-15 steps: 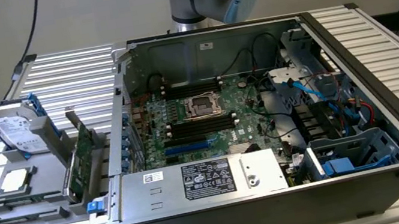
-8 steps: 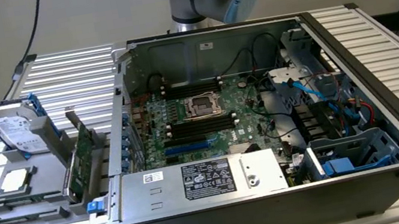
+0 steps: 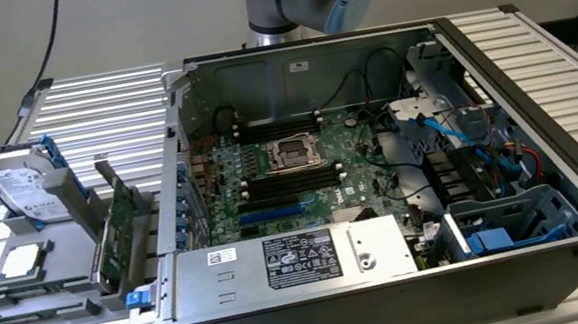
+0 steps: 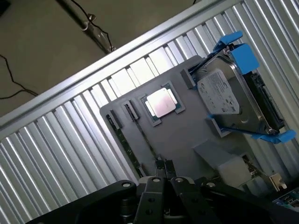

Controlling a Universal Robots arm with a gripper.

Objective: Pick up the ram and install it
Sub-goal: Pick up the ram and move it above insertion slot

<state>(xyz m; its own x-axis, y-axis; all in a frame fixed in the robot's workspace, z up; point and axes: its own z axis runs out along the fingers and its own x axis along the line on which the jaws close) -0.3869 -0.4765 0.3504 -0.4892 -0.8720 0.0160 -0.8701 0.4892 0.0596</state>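
Though the hard drive's label [image 4: 218,93] is illegible, the gripper [image 4: 164,169] is closed.

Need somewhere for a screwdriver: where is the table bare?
Bare slats of the table lie beyond the grey holder and along the computer case on the exterior view's right. The holder is crowded: hard drive, processor, green card.

Under my hand [image 4: 164,169] I see open room over the gray tray [image 4: 187,140] around the processor [image 4: 161,102]. The upright hard drive [image 4: 222,91] and the standing expansion card [image 3: 114,235] wall it in on 2 sides. Inside the case [image 3: 252,80], cables [image 3: 461,137] and the power supply [image 3: 294,262] crowd the motherboard [image 3: 364,154].
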